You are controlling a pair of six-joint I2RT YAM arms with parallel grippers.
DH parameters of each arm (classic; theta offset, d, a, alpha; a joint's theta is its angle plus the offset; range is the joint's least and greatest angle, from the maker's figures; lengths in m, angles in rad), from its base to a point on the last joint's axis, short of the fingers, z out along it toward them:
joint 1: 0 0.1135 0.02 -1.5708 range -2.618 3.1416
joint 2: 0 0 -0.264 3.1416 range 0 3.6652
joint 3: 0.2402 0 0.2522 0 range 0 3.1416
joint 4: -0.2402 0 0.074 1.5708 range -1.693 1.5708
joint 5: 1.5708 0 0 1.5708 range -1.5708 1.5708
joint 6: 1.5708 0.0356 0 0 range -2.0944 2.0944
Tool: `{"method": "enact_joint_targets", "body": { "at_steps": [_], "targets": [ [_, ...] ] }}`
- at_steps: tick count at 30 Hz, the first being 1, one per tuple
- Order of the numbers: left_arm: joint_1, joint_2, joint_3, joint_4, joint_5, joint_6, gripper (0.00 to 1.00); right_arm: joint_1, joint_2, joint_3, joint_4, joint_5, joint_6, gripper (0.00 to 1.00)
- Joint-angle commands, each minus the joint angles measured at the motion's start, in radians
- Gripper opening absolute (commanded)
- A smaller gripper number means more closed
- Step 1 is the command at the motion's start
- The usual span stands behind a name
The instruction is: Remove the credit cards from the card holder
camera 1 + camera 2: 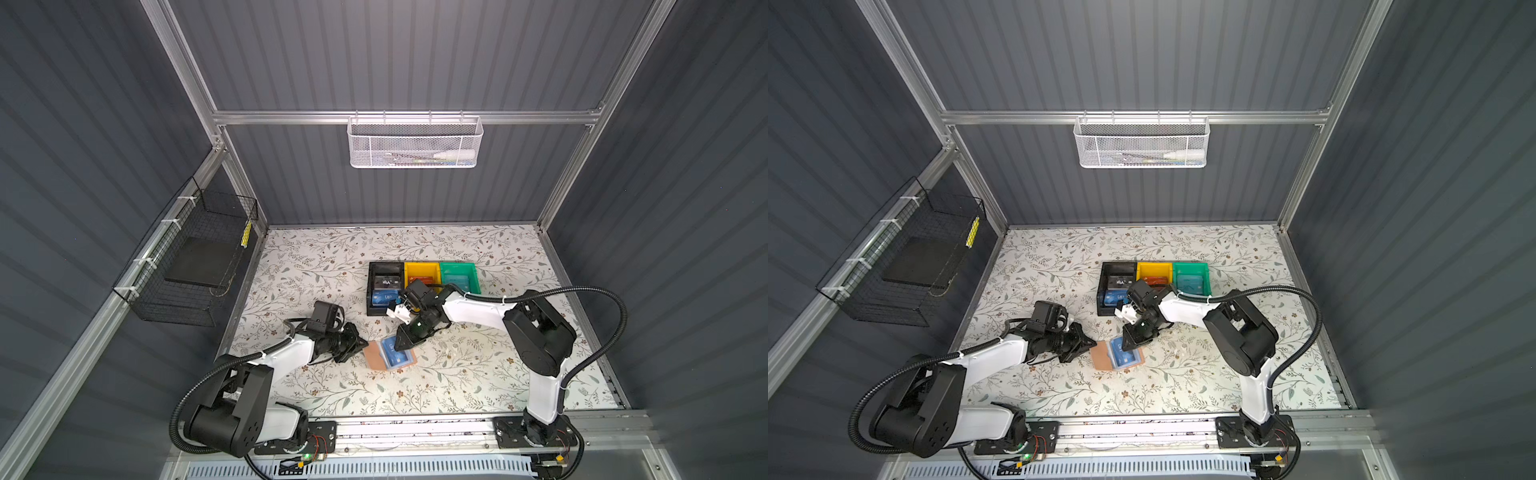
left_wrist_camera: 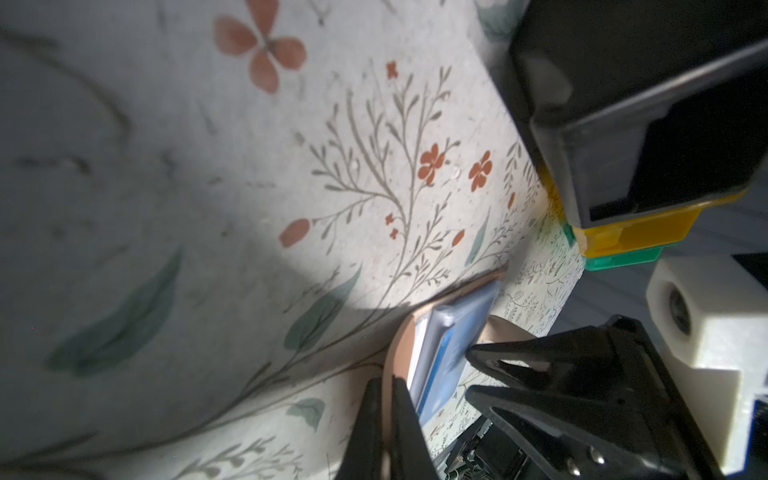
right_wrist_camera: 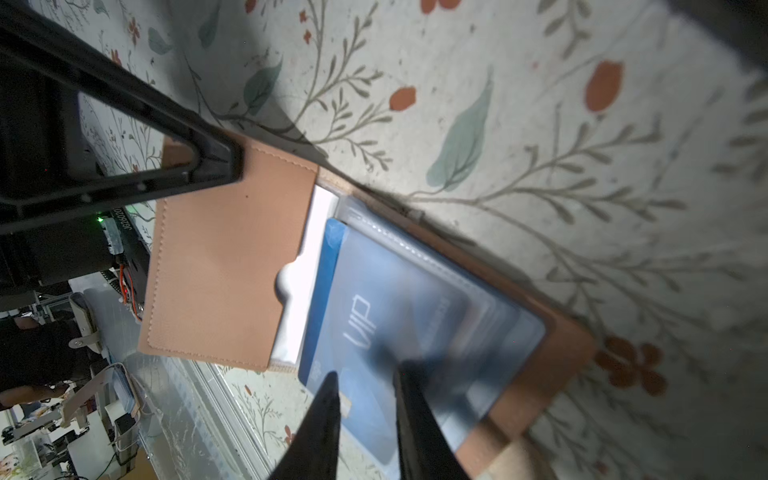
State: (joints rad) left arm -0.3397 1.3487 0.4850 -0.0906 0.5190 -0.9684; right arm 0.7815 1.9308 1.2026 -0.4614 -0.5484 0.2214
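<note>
One blue credit card [image 3: 357, 316] marked VIP lies under a clear sleeve on the right half of the open card holder [image 3: 224, 266]. A white card [image 3: 307, 266] shows at the notch of the tan pocket on the left half. The holder rests on the flowered bench [image 1: 332, 257] in the near middle, between my two arms, and shows in both top views [image 1: 376, 355] [image 1: 1100, 358]. My left jaws are pressed together on the holder's tan left cover, whose edge curls up between them [image 2: 401, 345]. My right jaws stand slightly spread, tips pointing down over the near end of the blue card. I cannot tell whether they touch it. Farther back and a little to the right, three bins stand side by side and touching: a black bin [image 1: 371, 291], a yellow bin [image 1: 422, 268] and a green bin [image 1: 473, 278]. The black one holds a blue card [image 1: 382, 297] and a dark card [image 1: 386, 283] with VIP lettering, the yellow a red card [image 1: 424, 277], the green a teal card [image 1: 457, 279].
</note>
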Motion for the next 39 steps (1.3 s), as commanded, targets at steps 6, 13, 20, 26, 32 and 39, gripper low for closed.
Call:
{"method": "enact_joint_targets", "body": {
  "at_steps": [6,13,20,26,32,39],
  "targets": [
    [-0.004,-0.002,0.004,-0.072,-0.068,0.04,0.0,-0.002,-0.03,-0.039,-0.085,0.126,-0.02,0.29],
    [0.015,0.04,0.047,-0.086,-0.079,0.071,0.0,-0.021,-0.04,-0.051,-0.086,0.141,-0.031,0.29],
    [0.039,0.06,0.104,-0.147,-0.066,0.112,0.14,-0.025,-0.01,-0.023,-0.092,0.117,-0.039,0.29],
    [0.039,-0.037,0.195,-0.293,-0.096,0.137,0.52,-0.023,0.007,-0.017,-0.095,0.116,-0.039,0.29],
    [0.039,-0.101,0.251,-0.337,-0.076,0.102,0.45,-0.024,0.005,-0.019,-0.101,0.121,-0.046,0.29],
    [0.02,-0.169,0.291,-0.273,-0.001,0.007,0.29,-0.024,0.005,-0.023,-0.098,0.12,-0.046,0.29]
  ]
}}
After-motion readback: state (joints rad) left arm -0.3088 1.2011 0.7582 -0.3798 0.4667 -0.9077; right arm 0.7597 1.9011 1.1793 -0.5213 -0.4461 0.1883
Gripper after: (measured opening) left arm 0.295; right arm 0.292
